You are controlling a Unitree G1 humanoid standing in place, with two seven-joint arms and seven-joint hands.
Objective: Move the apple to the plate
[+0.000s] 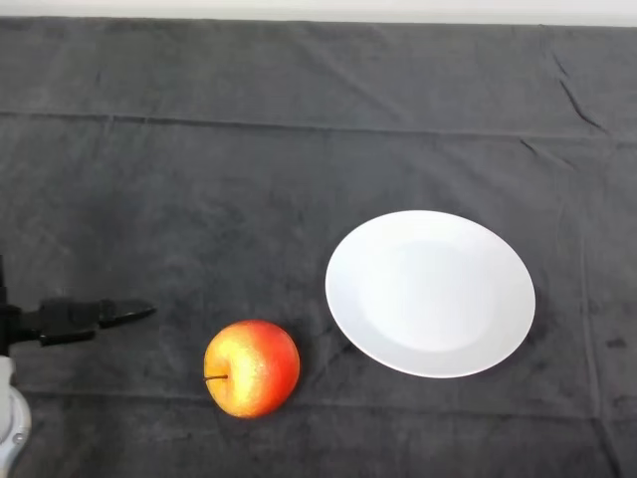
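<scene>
— What is cut off here?
— The hand (pixel 85 319) at nine o'clock: only dark fingers reach in from the left edge, the palm mostly out of sight.
— And the table (pixel 299 129)?
— Its cloth runs past the left, right and bottom edges.

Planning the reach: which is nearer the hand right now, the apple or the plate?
The apple, red and yellow, lies just right of the hand, whose fingers point toward it. The white plate sits farther right, beyond the apple.

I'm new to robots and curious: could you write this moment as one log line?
stage: reaching | left hand: open, left of apple, apart | apple: on cloth, left of plate | plate: bare
</scene>
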